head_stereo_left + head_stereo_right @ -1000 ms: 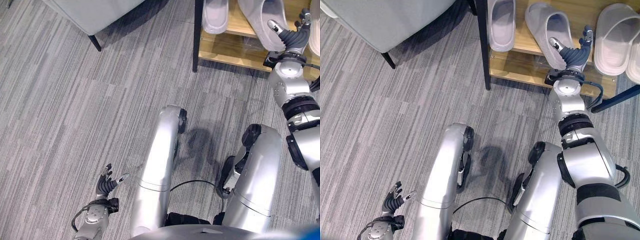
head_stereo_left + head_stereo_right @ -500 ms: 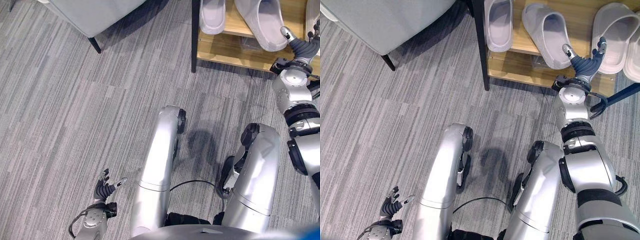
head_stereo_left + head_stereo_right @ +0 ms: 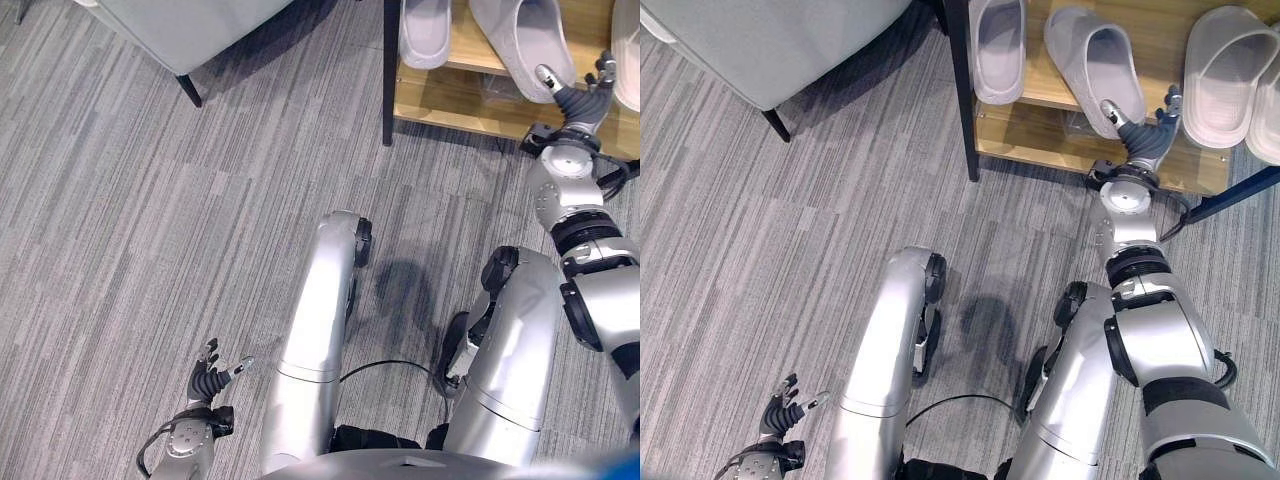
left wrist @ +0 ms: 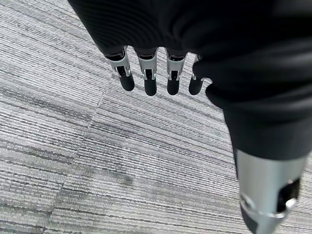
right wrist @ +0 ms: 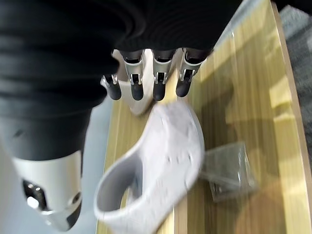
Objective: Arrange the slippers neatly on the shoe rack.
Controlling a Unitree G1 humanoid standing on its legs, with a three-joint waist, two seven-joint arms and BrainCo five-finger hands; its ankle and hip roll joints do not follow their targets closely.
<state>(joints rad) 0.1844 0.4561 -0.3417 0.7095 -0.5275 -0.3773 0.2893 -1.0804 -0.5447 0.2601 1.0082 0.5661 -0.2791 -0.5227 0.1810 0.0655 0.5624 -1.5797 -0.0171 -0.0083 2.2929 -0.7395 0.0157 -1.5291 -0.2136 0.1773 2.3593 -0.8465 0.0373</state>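
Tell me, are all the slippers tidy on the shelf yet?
All slippers seen sit on the shoe rack. The left slipper and the right pair lie straight. The middle slipper is crooked; the open right hand hovers by it. Straightening it remains.

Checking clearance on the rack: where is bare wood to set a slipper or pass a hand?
Bare wood runs along the wooden shoe rack's front edge, beside a clear plastic packet. The tilted light-grey slipper crowds the open right hand; two more grey slippers fill the right end.
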